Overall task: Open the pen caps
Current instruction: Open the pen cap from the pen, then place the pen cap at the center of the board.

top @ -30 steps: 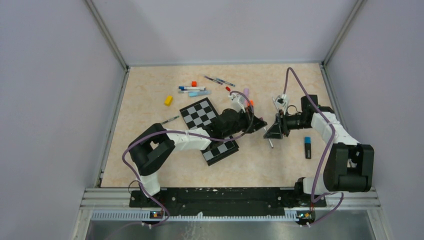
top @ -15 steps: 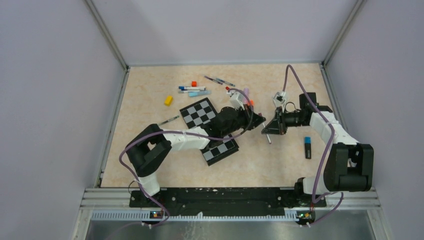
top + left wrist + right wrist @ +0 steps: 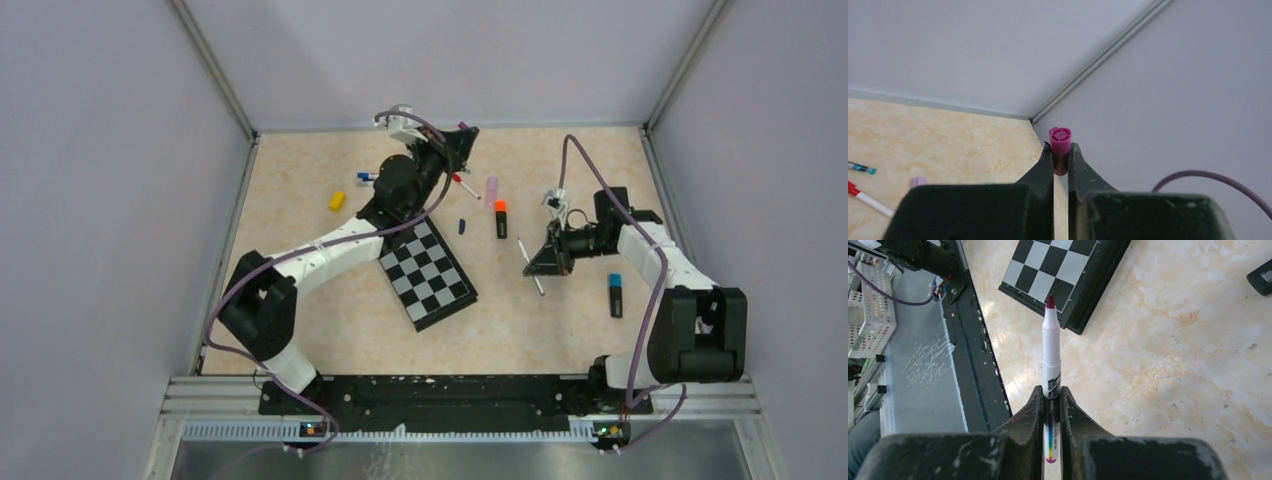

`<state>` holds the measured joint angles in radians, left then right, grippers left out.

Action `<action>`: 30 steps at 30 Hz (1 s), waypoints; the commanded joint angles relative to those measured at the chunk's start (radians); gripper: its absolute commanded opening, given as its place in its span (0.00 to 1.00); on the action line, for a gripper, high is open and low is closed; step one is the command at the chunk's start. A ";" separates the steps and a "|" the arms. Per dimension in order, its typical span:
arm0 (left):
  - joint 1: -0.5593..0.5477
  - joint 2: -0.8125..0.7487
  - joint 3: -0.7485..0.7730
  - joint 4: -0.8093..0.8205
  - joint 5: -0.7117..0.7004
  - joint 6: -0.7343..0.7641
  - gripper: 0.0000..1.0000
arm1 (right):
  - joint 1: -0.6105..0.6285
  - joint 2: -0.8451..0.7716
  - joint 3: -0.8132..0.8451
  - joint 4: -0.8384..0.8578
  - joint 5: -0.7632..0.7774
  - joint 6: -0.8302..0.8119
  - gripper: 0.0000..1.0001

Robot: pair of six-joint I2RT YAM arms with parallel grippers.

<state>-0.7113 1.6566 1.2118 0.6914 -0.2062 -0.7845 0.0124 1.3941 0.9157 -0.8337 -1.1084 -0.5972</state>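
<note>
Moved since a second ago: the left gripper [image 3: 1060, 151] has swung from the middle of the top view, where it met the right gripper [image 3: 1050, 392], to the upper centre by the back wall [image 3: 450, 60]. The checkerboard [image 3: 430, 272] it had partly hidden now shows more, though the left arm still covers its upper left part.
Left jaws: a narrow gap, pinched on a magenta cap [image 3: 1060, 141]. The cap stands out past the fingertips, end-on to the wrist camera.
Right jaws: almost together, clamped on the barrel of a white marker [image 3: 1051, 347]. Its bare dark-red tip points away from the wrist.
Why held so: each gripper has one half, so this looks like a straight pull along the pen's length, with the marker kept fixed as the anchor.
Cap's place: upper centre of the top view, off the table [image 3: 570, 170], well apart from the marker at centre right.
Marker's place: raised over the table right of the checkerboard, with an end jutting out on each side of the jaws.
Others lying flat: an orange-capped marker [image 3: 500, 218] at centre, a blue-capped marker [image 3: 615, 294] at right and a red-capped pen [image 3: 465, 186] look unopened. Whether the lilac cap [image 3: 492, 186] is loose I cannot tell.
Likely next: put the cap down among the loose pens at upper centre, then free the right jaws.
</note>
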 commanded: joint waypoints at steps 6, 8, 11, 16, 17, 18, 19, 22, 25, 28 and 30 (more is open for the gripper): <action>0.005 -0.179 -0.177 -0.130 0.165 0.061 0.00 | -0.085 -0.083 -0.012 0.026 0.059 -0.039 0.00; 0.005 -0.206 -0.207 -0.209 0.164 0.078 0.00 | -0.108 -0.102 -0.023 0.050 0.072 -0.022 0.00; 0.003 -0.206 -0.210 -0.332 0.185 0.096 0.00 | -0.125 -0.115 -0.033 0.074 0.097 -0.005 0.00; -0.004 -0.110 -0.115 -0.571 0.201 0.070 0.00 | -0.146 -0.111 -0.038 0.086 0.112 0.005 0.00; -0.011 -0.084 -0.085 -0.620 0.201 0.073 0.00 | -0.151 -0.112 -0.038 0.087 0.115 0.007 0.00; -0.018 -0.056 -0.057 -0.666 0.193 0.083 0.00 | -0.154 -0.112 -0.039 0.090 0.118 0.009 0.00; -0.027 -0.026 -0.021 -0.721 0.175 0.093 0.00 | -0.158 -0.112 -0.040 0.090 0.120 0.011 0.00; -0.041 0.077 0.111 -0.871 0.135 0.118 0.00 | -0.167 -0.112 -0.041 0.096 0.123 0.016 0.00; -0.045 0.176 0.245 -1.013 0.115 0.136 0.00 | -0.170 -0.111 -0.043 0.100 0.127 0.019 0.00; -0.045 0.268 0.345 -1.098 0.107 0.159 0.02 | -0.170 -0.111 -0.044 0.102 0.128 0.023 0.00; -0.045 0.315 0.395 -1.124 0.102 0.174 0.06 | -0.170 -0.111 -0.044 0.104 0.129 0.025 0.00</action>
<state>-0.7570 1.9079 1.4975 -0.2813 -0.0708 -0.6609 -0.1474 1.3041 0.8700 -0.7551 -0.9714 -0.5751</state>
